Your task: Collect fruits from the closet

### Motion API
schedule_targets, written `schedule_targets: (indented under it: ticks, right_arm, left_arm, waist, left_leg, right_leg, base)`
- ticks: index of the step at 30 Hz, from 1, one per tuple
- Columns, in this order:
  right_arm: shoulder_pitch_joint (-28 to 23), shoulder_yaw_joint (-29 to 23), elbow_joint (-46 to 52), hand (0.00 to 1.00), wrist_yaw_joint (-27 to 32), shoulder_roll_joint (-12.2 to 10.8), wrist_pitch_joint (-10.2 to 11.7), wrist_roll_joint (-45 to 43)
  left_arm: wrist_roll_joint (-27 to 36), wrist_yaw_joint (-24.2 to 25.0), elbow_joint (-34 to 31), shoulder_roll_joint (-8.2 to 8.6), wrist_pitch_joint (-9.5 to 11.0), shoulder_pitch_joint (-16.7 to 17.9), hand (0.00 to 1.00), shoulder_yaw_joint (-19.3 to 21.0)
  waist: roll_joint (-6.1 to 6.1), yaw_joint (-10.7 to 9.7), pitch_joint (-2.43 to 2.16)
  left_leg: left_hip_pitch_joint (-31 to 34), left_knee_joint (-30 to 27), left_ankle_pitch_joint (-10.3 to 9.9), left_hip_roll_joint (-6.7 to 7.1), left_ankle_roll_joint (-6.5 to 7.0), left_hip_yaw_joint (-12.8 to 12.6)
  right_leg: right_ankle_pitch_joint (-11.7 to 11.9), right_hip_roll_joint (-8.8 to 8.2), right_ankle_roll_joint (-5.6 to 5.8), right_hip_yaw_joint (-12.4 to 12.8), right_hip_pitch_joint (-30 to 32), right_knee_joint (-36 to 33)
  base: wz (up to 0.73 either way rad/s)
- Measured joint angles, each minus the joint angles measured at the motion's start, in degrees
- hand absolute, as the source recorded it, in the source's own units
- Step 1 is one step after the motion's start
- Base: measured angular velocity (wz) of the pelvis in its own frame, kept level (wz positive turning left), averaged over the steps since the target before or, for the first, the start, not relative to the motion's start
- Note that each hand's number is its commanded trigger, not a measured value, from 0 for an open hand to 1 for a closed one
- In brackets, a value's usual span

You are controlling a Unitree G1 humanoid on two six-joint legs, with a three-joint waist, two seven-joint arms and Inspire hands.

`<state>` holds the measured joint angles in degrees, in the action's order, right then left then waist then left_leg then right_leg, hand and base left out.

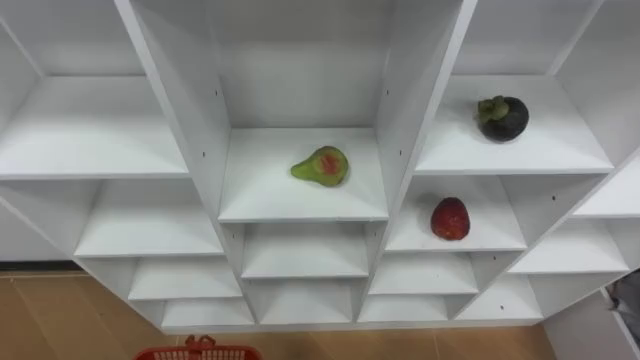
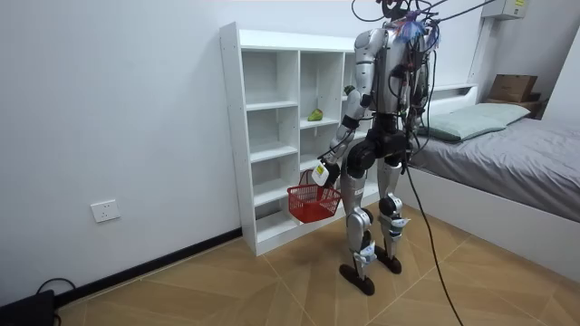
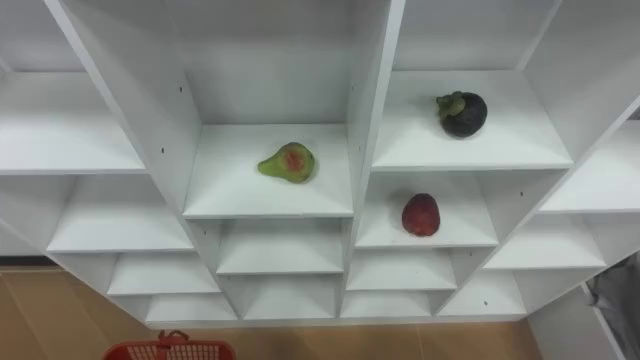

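Red basket (image 1: 200, 352) hangs in clamped left hand (image 2: 323, 168); closet (image 1: 410, 90) holds pear (image 1: 321, 165), mangosteen (image 1: 502, 117), red fruit (image 1: 450, 219)

1. White closet (image 1: 303, 205): no label, number or print legible on its shelves or uprights.
2. Red basket (image 2: 313, 201): no marking legible.
3. Cardboard box (image 2: 512, 88), room view: any print is too small to read.

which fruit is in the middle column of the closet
The green pear: it lies alone in the middle column, while the dark mangosteen and the red fruit sit in the right column.
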<state>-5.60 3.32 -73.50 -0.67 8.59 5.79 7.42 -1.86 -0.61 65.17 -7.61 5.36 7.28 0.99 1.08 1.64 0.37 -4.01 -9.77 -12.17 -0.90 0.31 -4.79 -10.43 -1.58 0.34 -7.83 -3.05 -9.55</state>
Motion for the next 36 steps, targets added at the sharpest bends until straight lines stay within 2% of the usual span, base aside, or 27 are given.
schedule_targets:
  ticks: [23,36]
  right_arm:
    - [0.0,-0.1,-0.5,0.00,1.0,0.0,0.4,-1.2]
    - [0.0,-0.1,-0.3,0.00,2.7,0.0,0.4,-2.7]
  left_arm:
    - [0.1,0.0,0.0,0.00,0.0,0.1,1.00,0.0]
    - [0.1,-1.6,0.0,-0.03,0.0,0.1,1.00,0.0]
  waist:
    - [-0.04,0.1,-0.03]
    - [0.23,0.1,-0.35]
  left_leg:
    - [-0.6,0.2,0.0,-0.03,0.00,-0.5]
    - [-0.6,0.2,0.0,-0.03,0.00,-0.5]
  right_leg:
    - [0.0,0.05,0.02,0.4,-0.3,-0.1]
    - [0.0,0.07,0.02,0.7,-0.3,-0.1]
  base:
    - [-0.01]
    - [0.00]
